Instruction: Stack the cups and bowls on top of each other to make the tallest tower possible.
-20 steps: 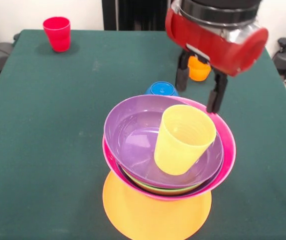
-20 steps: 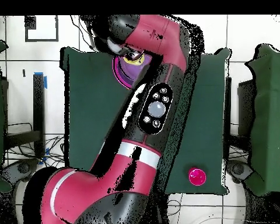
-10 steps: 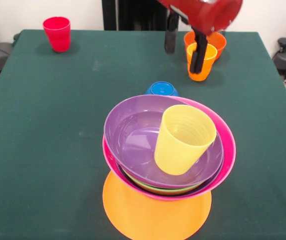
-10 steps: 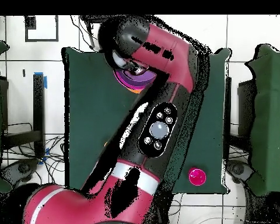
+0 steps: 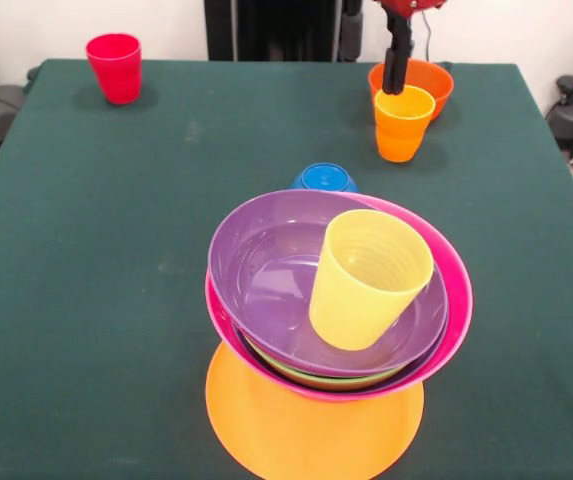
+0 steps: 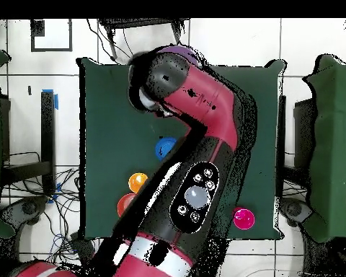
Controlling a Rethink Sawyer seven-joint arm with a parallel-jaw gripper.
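Observation:
The tower stands at the near middle of the table: a flat orange plate at the bottom, a lime green sliver, a pink bowl and a purple bowl on top. A translucent yellow cup leans inside the purple bowl. Behind the tower is a small blue bowl. An orange-yellow cup stands in front of a red-orange bowl. A red cup is far left. My gripper hangs open and empty at the top edge, high above the table between the tower and the blue bowl.
In the overhead view the arm covers the tower. The blue bowl, orange-yellow cup, red-orange bowl and red cup show beside it on the green table.
The gripper has risen and drawn back from beside the tower to just behind it, short of the blue bowl. The tower and the loose cups have not moved.

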